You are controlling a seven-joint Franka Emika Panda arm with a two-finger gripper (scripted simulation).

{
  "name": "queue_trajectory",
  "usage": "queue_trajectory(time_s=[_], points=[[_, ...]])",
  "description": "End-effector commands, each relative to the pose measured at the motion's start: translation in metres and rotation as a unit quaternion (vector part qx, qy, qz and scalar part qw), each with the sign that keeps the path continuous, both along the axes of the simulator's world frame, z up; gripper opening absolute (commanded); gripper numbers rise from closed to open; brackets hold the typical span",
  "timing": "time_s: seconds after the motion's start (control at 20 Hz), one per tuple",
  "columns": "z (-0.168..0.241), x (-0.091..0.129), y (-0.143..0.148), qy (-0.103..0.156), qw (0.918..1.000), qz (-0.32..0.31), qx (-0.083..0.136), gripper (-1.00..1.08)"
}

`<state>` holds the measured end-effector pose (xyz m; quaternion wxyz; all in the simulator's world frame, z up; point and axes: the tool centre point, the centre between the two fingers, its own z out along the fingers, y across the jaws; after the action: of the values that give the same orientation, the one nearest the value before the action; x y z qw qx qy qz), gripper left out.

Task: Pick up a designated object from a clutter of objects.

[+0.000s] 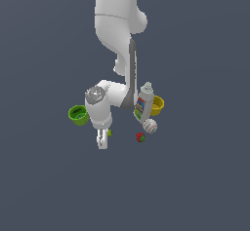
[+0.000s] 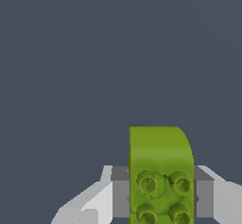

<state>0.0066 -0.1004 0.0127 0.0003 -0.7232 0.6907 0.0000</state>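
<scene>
The gripper (image 2: 160, 197) has its jaws closed against the tiny green block (image 2: 159, 171), low centre-left, lift seemingly still to come.

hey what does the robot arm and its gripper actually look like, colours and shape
The glossy white, rounded robot arm has dark grey bands at its joints and a speckled grey round cap near the wrist. Its small white gripper has two fingers with grey inner pads.
</scene>
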Motion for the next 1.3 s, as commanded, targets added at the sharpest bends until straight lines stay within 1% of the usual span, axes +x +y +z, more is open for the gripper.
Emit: queue_trajectory(time_s=[0.0,0.3,0.6,0.85,1.25], points=[[0.001,0.000,0.000,0.000,1.0000,0.000,0.000,-1.00],[0.013,-0.004,0.007,0.000,1.0000,0.000,0.000,-1.00],[0.040,-0.012,0.023,0.000,1.0000,0.000,0.001,-1.00],[0.073,-0.022,0.042,0.000,1.0000,0.000,0.001,-1.00],[0.139,-0.040,0.079,0.000,1.0000,-0.001,0.001,-1.00]])
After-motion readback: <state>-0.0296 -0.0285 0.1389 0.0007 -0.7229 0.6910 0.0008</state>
